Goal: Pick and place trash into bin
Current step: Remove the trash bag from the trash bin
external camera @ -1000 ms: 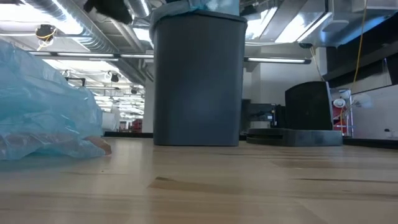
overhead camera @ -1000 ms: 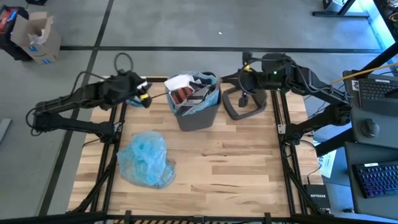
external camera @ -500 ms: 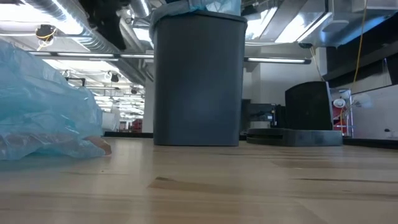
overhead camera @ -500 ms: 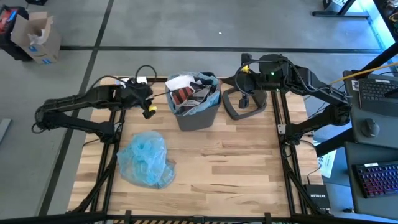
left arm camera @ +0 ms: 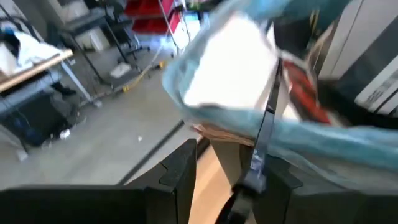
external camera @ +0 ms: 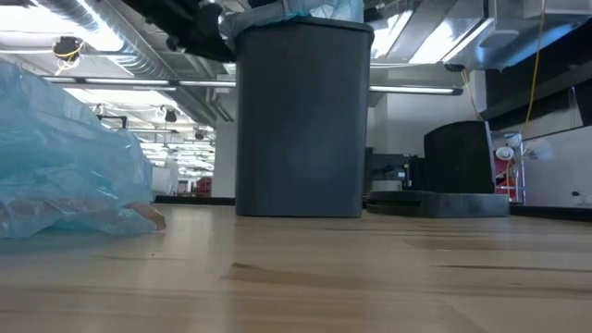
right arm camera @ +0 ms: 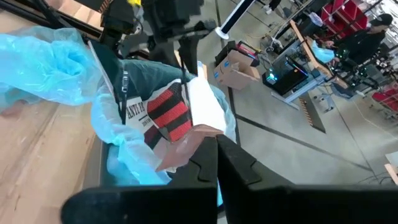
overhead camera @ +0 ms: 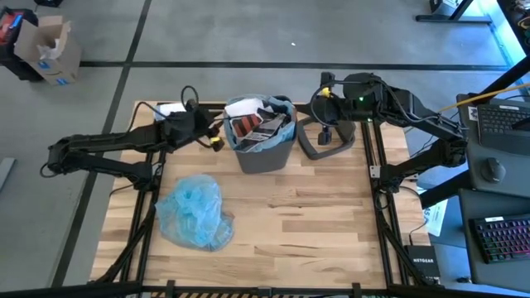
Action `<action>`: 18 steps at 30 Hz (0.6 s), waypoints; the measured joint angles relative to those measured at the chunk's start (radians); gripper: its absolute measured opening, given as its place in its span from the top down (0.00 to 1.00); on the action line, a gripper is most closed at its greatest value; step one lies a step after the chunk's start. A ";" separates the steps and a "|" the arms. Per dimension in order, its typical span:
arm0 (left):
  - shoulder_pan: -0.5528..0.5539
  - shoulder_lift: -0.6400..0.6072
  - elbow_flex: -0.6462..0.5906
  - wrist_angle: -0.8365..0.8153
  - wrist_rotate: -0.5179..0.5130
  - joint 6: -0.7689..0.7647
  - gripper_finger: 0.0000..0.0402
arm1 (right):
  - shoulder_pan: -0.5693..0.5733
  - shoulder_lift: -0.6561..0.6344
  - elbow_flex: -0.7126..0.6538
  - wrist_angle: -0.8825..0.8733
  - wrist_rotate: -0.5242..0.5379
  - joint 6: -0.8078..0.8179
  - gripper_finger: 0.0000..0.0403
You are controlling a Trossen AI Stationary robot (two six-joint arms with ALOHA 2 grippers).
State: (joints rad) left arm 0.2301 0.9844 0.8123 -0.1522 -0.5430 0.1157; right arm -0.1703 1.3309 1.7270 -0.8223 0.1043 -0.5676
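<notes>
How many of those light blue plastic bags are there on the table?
2. One blue bag lies crumpled and loose on the table's left front part. The other lines the bin, its edge folded over the rim. More could be hidden inside among the trash.

"NETGEAR" reads on the black box (overhead camera: 421, 266) beside the table.

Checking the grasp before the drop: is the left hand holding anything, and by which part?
Yes. The left hand pinches a thin dark stick by its lower end, the far end reaching over the bin.
</notes>
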 joint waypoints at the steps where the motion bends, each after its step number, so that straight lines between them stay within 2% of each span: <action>1: -0.002 -0.011 0.000 0.010 0.000 0.007 0.71 | 0.000 0.000 0.000 0.000 0.000 0.006 1.00; 7: -0.002 -0.079 0.000 0.066 0.006 0.024 0.71 | 0.000 0.000 0.000 -0.005 0.000 0.015 1.00; 13: -0.002 -0.095 0.001 0.199 0.091 0.075 0.71 | 0.000 0.000 -0.001 0.008 0.000 0.010 1.00; 18: -0.002 -0.096 0.063 0.126 0.098 0.045 0.71 | 0.000 0.000 -0.001 0.009 0.000 0.006 1.00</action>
State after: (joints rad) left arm 0.2277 0.8880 0.8754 -0.0261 -0.4454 0.1603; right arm -0.1703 1.3312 1.7264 -0.8137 0.1040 -0.5620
